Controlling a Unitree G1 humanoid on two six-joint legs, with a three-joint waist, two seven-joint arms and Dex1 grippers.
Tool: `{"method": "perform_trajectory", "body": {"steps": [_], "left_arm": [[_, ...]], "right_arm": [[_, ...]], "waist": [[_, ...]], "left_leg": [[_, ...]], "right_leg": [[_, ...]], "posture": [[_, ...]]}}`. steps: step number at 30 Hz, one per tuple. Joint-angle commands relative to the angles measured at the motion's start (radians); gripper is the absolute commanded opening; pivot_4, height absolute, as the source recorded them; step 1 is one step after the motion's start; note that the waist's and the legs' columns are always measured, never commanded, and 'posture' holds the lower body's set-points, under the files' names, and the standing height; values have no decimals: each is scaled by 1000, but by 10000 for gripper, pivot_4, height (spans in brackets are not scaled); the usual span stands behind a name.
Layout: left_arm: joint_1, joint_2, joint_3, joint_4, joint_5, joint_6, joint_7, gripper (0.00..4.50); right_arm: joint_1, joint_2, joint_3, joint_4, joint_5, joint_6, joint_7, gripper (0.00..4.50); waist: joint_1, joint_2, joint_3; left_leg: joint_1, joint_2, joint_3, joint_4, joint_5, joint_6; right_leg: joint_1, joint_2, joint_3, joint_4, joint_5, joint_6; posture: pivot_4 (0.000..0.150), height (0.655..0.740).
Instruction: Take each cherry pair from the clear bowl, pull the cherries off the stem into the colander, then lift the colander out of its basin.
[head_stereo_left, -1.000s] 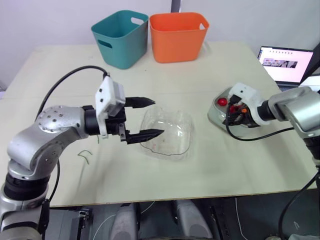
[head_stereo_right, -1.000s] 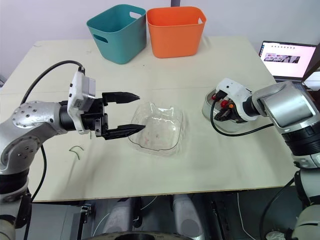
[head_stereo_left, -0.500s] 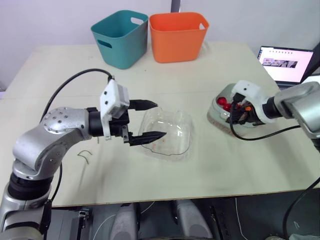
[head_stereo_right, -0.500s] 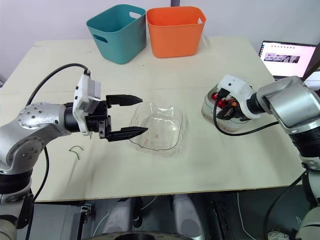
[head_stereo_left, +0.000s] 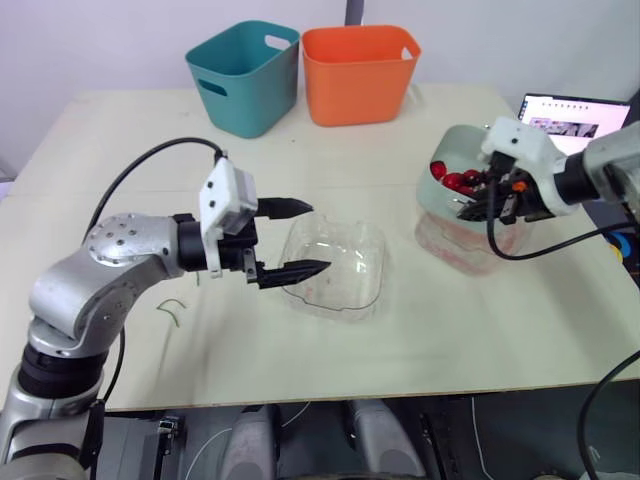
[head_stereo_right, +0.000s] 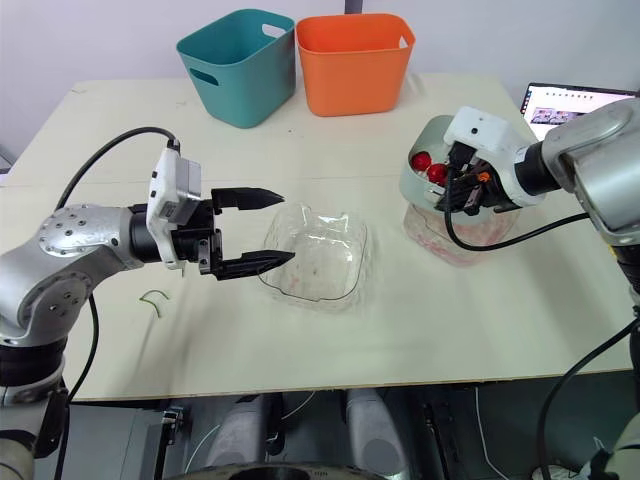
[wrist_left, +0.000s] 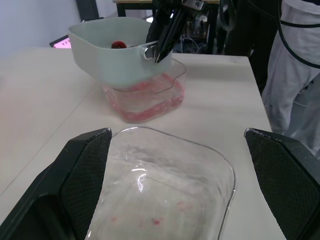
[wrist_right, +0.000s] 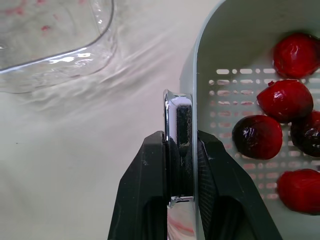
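My right gripper (wrist_right: 179, 140) is shut on the metal handle at the rim of the pale green colander (head_stereo_left: 447, 157). It holds the colander tilted in the air just above the clear basin (head_stereo_left: 452, 248) of pinkish water. Several red cherries (wrist_right: 285, 97) lie in the colander. The clear bowl (head_stereo_left: 338, 268) sits mid-table holding only pink stains. My left gripper (head_stereo_left: 312, 237) is open in the air well above the bowl's left side, both fingers higher than the rim, gripping nothing.
A teal bin (head_stereo_left: 243, 75) and an orange bin (head_stereo_left: 358, 70) stand at the table's back edge. An open laptop (head_stereo_left: 572, 117) is at the far right. A loose green stem (head_stereo_left: 172, 312) lies near my left arm. A person (wrist_left: 300, 75) stands beyond the table.
My right gripper has raised the colander up out of its basin, which stays on the table. My left gripper held almost still.
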Motion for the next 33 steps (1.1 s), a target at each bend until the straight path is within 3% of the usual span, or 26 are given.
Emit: {"method": "perform_trajectory", "body": {"steps": [1, 22, 25, 29, 33], "left_arm": [[-1, 0, 7, -6, 9, -27, -9, 45000], [11, 14, 17, 30, 45, -52, -34, 45000], [8, 44, 33, 89, 85, -81, -58, 45000], [-4, 99, 57, 207, 137, -125, -99, 45000], [-9, 121, 92, 247, 130, -123, -107, 45000]], "right_arm": [[-37, -34, -30, 10, -26, -23, 29, 4192], [-49, -29, -43, 44, -58, -15, 60, 4192], [-140, 23, -14, 112, -93, -87, 73, 4192], [-282, 191, 24, 303, -137, -237, 85, 4192], [-328, 323, 51, 473, -182, -377, 108, 4192]], "waist": [[0, 0, 0], [-3, 0, 0], [-8, 0, 0], [-13, 0, 0], [-7, 0, 0]], "left_leg": [[0, 0, 0, 0, 0, 0], [0, 0, 0, 1, 0, 0], [0, 0, 0, 1, 0, 0], [3, 2, 0, 0, 0, 0], [3, 2, 0, -2, 0, 0]], "right_leg": [[0, 0, 0, 0, 0, 0], [-1, 0, 0, 3, 0, 0], [-2, 0, 0, 3, 0, 0], [-1, 3, 1, 5, 0, -1], [-1, 3, 1, 5, 0, -1]], "posture": [[1500, 7400], [1500, 7400], [1500, 7400], [1500, 7400], [1500, 7400]]}}
